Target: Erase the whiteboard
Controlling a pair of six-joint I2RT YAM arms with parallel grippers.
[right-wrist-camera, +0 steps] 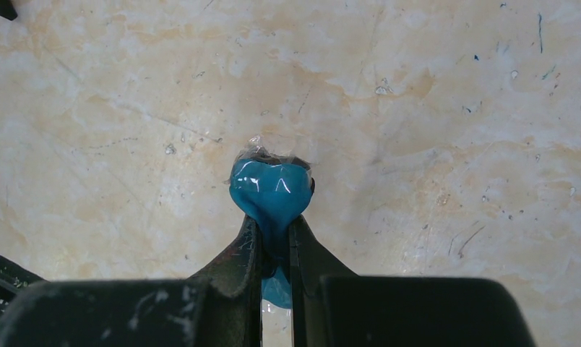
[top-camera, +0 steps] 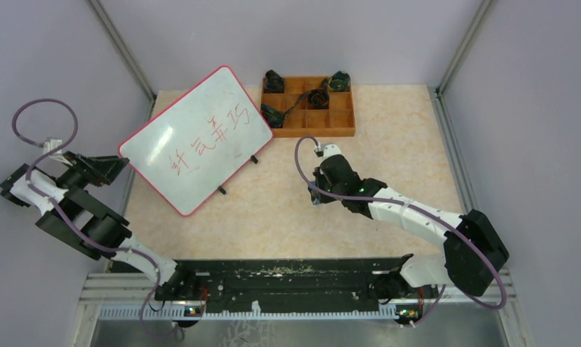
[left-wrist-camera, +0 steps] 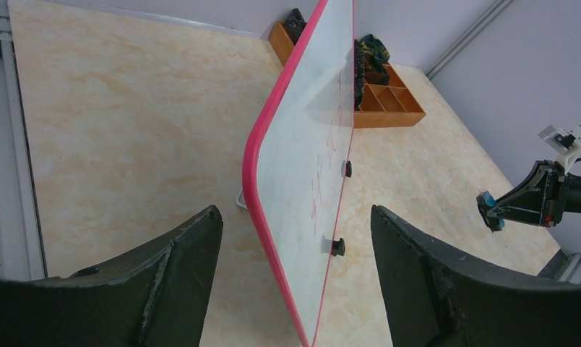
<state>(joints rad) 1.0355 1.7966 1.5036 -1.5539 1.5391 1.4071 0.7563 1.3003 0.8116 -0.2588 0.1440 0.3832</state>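
red handwriting (top-camera: 209, 142) 纤云弄巧, on whiteboard (top-camera: 173, 126)

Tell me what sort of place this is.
Likely a robot test booth: plain walls on metal posts enclose the table, two arms are bolted to its near rail, and the props are a whiteboard and wooden tray.

A pale beige, marble-patterned bench (top-camera: 389, 144) fills the floor of a booth with plain lilac-grey walls (top-camera: 295, 32). At its far edge, near the back wall, lies a brown wooden tray (top-camera: 342, 119) split into small square compartments. 4 dark crumpled objects (top-camera: 318, 97) sit in it: 2 at the far corners, 1 near the middle, 1 at the left side. Tiny blue and dark specks (right-wrist-camera: 539, 22) mark the bench surface
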